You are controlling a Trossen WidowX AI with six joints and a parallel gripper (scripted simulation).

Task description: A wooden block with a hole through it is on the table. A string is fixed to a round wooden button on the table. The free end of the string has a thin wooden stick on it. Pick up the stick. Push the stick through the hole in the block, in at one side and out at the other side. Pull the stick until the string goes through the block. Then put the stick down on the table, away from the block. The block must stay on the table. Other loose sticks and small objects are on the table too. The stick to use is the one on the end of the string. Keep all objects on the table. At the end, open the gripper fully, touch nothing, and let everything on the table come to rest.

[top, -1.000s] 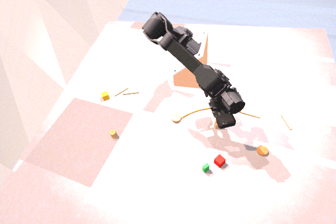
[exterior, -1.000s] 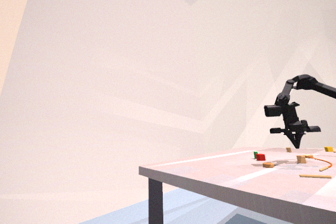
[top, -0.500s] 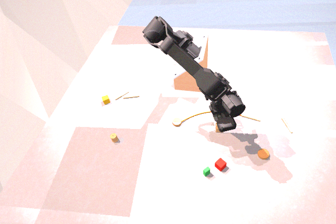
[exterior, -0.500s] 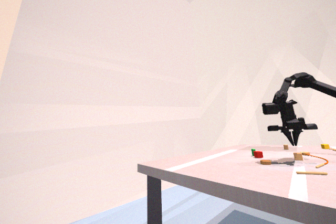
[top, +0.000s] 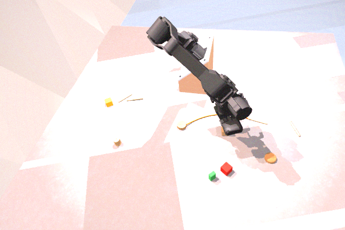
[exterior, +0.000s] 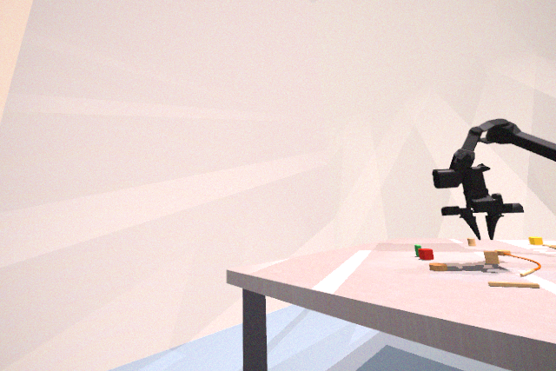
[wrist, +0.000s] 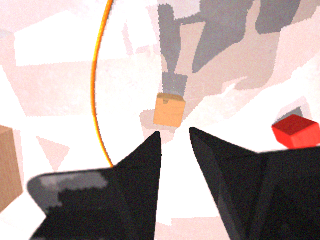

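Note:
My gripper [exterior: 485, 238] [wrist: 174, 133] points down above the table, its fingers a narrow gap apart with nothing between them. The small wooden block [top: 223, 131] [exterior: 491, 257] [wrist: 169, 112] stands on the table below, partly hidden by the gripper in the top view. A dark notch shows near its top edge in the wrist view. The round button [top: 181, 125] lies on the table. The orange string [top: 201, 117] [exterior: 531, 258] [wrist: 93, 80] curves from it past the block, outside it. The string's stick [top: 257, 120] [exterior: 527, 273] lies flat on the table beyond the block.
A loose stick [top: 295, 129] [exterior: 512, 285] and an orange disc [top: 270, 158] [exterior: 438, 267] lie near the block. Red cube [top: 226, 168] [exterior: 426, 254] [wrist: 295, 132] and green cube [top: 212, 176] are close together. Yellow cube [top: 109, 102], two sticks and a wooden cylinder [top: 117, 142] lie farther left. A brown box [top: 192, 84] stands behind.

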